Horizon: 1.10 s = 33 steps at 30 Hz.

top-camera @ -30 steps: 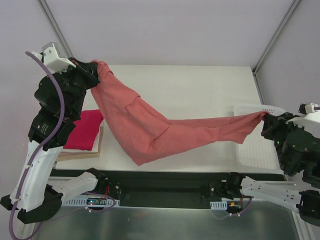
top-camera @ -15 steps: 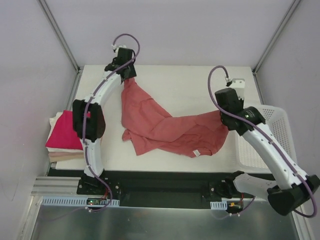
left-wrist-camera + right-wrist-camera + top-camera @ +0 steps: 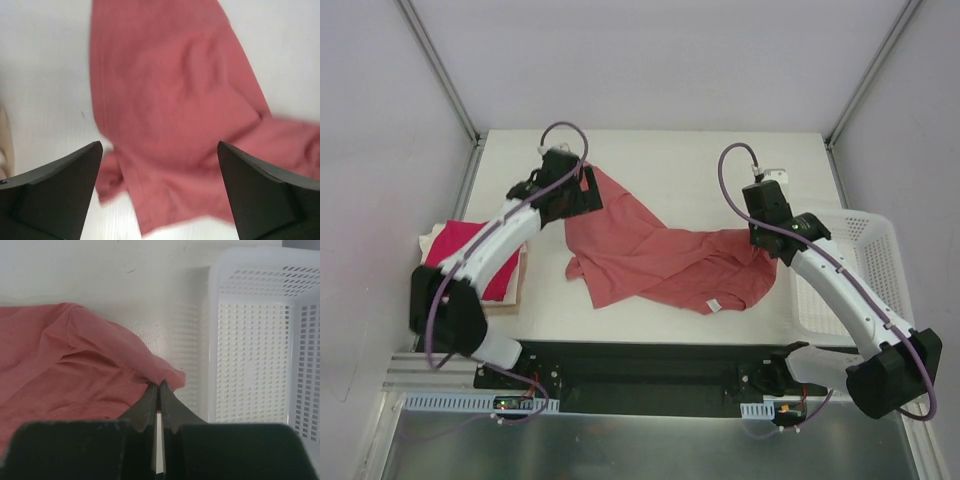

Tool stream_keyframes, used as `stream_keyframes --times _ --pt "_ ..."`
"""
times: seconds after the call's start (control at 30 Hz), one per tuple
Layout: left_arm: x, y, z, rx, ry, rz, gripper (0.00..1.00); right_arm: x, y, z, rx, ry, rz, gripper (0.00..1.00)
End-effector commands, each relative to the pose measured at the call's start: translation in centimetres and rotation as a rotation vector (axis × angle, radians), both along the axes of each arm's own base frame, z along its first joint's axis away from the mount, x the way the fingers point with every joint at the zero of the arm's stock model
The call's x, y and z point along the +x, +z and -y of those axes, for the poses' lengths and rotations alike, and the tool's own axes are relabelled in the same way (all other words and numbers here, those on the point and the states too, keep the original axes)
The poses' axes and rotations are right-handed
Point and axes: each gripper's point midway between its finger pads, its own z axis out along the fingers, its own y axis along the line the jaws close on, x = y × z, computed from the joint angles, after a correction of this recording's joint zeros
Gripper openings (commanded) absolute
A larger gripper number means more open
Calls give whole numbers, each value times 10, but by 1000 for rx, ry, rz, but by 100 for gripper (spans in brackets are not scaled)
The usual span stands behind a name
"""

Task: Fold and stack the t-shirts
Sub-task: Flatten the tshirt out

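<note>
Salmon-pink soft cotton t-shirt crumpled mid white worktop. Left pincer wide open, empty, over its far-left part. Right pincer shut on right edge. Probably light, limp: grip hem corners.

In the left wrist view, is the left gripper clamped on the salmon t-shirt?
No, the left gripper stands wide open above the salmon t-shirt, its fingers far apart and gripping nothing.
</note>
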Motion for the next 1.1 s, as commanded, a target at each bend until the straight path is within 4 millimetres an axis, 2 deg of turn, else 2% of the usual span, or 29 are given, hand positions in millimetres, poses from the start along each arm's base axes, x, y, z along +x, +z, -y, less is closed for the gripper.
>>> stream_keyframes --times 0.0,0.03,0.07,0.1,0.2,0.23,0.33,0.43,0.57,0.63,0.87,1.0,1.07 --pt "-99 20 16 -56 3 68 99 -5 2 -5 67 28 38 1" --pt "-132 -12 22 -68 -7 -7 99 -8 0 -6 75 36 36 1" --pt "-149 -22 25 -97 -18 -36 99 -9 0 -8 87 45 36 0" --pt "-172 -39 19 -119 6 -70 98 -10 1 -9 96 48 42 1" --pt "-208 -73 14 -181 70 -155 87 -11 1 -9 103 51 47 1" --pt "-213 -78 14 -181 72 -167 78 -12 -1 -9 103 53 44 1" --pt "-223 -93 13 -177 89 -212 61 -14 -2 -9 103 55 41 0" --pt "-220 -99 16 -168 82 -220 59 -15 -3 -8 100 53 41 1" --pt "-219 -113 29 -183 56 -273 47 -17 -4 -3 84 39 41 1" --pt "-218 -115 42 -222 24 -290 45 -17 -4 -2 78 37 40 0" --pt "-226 -132 49 -179 -4 -358 41 -18 -3 1 66 25 42 1" --pt "-232 -134 53 -170 -31 -372 28 -17 -3 1 64 25 42 1" --pt "-236 -136 55 -160 -46 -379 13 -17 -4 2 63 22 41 1"
